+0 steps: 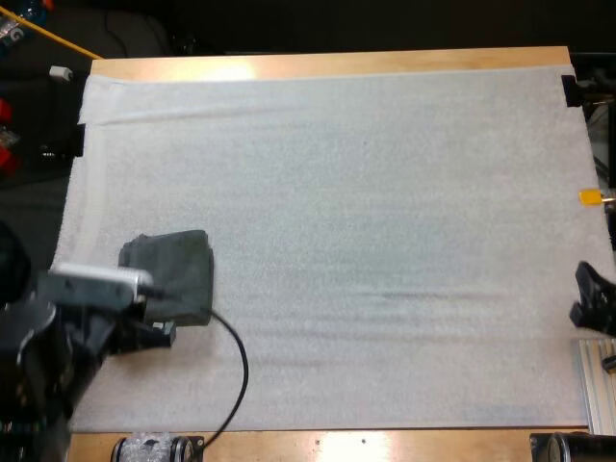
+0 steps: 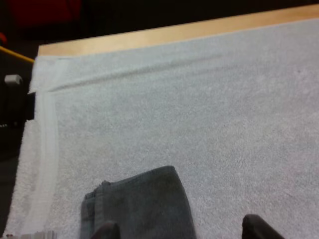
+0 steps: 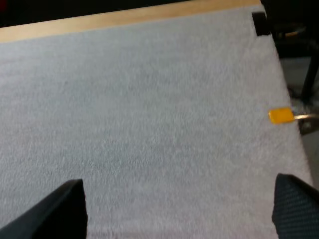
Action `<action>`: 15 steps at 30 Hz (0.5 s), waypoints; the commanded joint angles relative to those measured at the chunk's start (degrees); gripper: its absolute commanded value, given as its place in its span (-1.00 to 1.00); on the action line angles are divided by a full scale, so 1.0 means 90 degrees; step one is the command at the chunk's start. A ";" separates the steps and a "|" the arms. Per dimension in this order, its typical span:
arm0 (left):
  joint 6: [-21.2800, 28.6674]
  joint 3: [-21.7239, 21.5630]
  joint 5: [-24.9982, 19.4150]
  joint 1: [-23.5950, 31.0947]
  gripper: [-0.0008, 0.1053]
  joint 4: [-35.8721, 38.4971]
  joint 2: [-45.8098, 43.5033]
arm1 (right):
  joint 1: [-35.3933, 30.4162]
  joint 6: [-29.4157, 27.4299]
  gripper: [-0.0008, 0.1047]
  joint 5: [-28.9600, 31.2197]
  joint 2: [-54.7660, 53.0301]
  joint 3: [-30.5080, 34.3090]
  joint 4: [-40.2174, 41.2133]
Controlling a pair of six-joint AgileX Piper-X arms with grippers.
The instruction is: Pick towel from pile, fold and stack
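A dark grey-green towel [image 1: 175, 272], folded into a compact rectangle, lies flat on the left part of the white mat [image 1: 385, 241]. My left gripper [image 1: 162, 325] hovers at the towel's near edge. In the left wrist view the towel [image 2: 142, 201] lies just ahead of my left gripper [image 2: 182, 231], whose fingers stand wide apart, open. One fingertip [image 2: 106, 231] is over the towel's near edge; the other is over bare mat beside it. My right gripper [image 1: 592, 300] sits at the mat's right edge. In its own view the right gripper [image 3: 179, 209] is open over bare mat.
The wooden table edge [image 1: 327, 64] runs along the far side of the mat. A raised fold of the mat [image 2: 46, 149] runs along its left border, near the towel. A metal rail [image 1: 599, 380] stands at the near right corner.
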 commanded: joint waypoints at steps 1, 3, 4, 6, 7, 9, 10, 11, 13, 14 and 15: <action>-0.0011 0.0009 -0.0064 -0.0036 -0.06 0.0063 -0.0153 | -0.0034 -0.0105 0.41 0.0011 -0.0169 -0.0036 0.0156; -0.0011 0.0083 -0.0064 -0.0036 -0.06 0.0069 -0.0432 | -0.0034 -0.0104 0.41 0.0011 -0.0426 -0.0036 0.0324; -0.0011 0.0154 -0.0064 -0.0036 -0.06 0.0069 -0.0621 | -0.0034 -0.0118 0.41 0.0011 -0.0579 -0.0036 0.0428; -0.0011 0.0318 -0.0064 -0.0036 -0.06 0.0069 -0.0905 | -0.0034 -0.0120 0.41 0.0011 -0.0790 -0.0036 0.0589; -0.0011 0.0445 -0.0064 -0.0036 -0.06 0.0079 -0.1102 | -0.0034 -0.0120 0.41 0.0011 -0.0905 -0.0036 0.0663; -0.0011 0.0655 -0.0064 -0.0036 -0.06 0.0128 -0.1422 | -0.0034 -0.0109 0.41 0.0011 -0.1120 -0.0036 0.0733; -0.0011 0.0763 -0.0064 -0.0036 -0.06 0.0171 -0.1593 | -0.0034 -0.0101 0.41 0.0011 -0.1251 -0.0022 0.0762; -0.0011 0.0886 -0.0064 -0.0036 -0.06 0.0246 -0.1808 | -0.0034 -0.0101 0.41 0.0011 -0.1386 -0.0021 0.0796; 0.0036 0.1041 -0.0064 -0.0036 -0.06 0.0401 -0.2132 | -0.0034 -0.0101 0.41 0.0011 -0.1581 -0.0021 0.0856; 0.0073 0.1142 -0.0064 -0.0036 -0.06 0.0522 -0.2349 | -0.0034 -0.0101 0.41 0.0011 -0.1684 -0.0021 0.0908; 0.0087 0.1193 -0.0064 -0.0036 -0.06 0.0568 -0.2432 | -0.0034 -0.0101 0.41 0.0011 -0.1746 -0.0021 0.0954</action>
